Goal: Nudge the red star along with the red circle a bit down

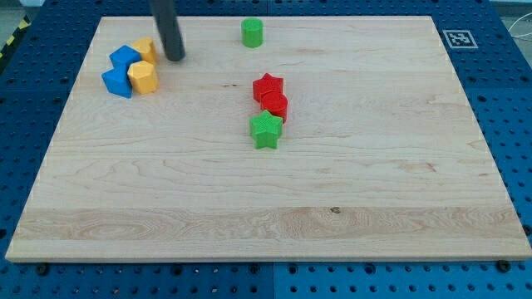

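The red star [267, 86] sits near the board's middle, slightly toward the view's top. The red circle [275, 105] touches it just below and to the right. A green star [266, 130] sits right below the red circle, touching it. My tip [175, 57] is at the view's upper left, far left of the red blocks and just right of the yellow and blue cluster. The dark rod rises from it out of the view's top.
A green cylinder [252, 32] stands near the top edge. At the upper left, two blue blocks [125, 58] [117, 81] and two yellow blocks [145, 48] [144, 77] form a tight cluster. The wooden board [266, 232] lies on a blue perforated table.
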{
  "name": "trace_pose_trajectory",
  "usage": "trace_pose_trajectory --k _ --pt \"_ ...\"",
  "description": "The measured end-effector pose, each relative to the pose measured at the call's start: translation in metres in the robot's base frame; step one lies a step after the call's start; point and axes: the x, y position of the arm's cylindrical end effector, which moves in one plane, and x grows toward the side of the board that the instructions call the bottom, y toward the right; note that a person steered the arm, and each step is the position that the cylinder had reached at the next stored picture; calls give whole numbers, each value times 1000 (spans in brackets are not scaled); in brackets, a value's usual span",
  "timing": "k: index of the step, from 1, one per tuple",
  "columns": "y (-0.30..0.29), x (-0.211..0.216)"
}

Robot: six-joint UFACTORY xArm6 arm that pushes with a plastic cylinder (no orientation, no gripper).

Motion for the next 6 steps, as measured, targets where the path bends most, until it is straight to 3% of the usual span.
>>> trace_pose_trajectory --k 2,4,5,6 --pt "83 50" --pt "139 68" --pt "142 71" --pt "94 74"
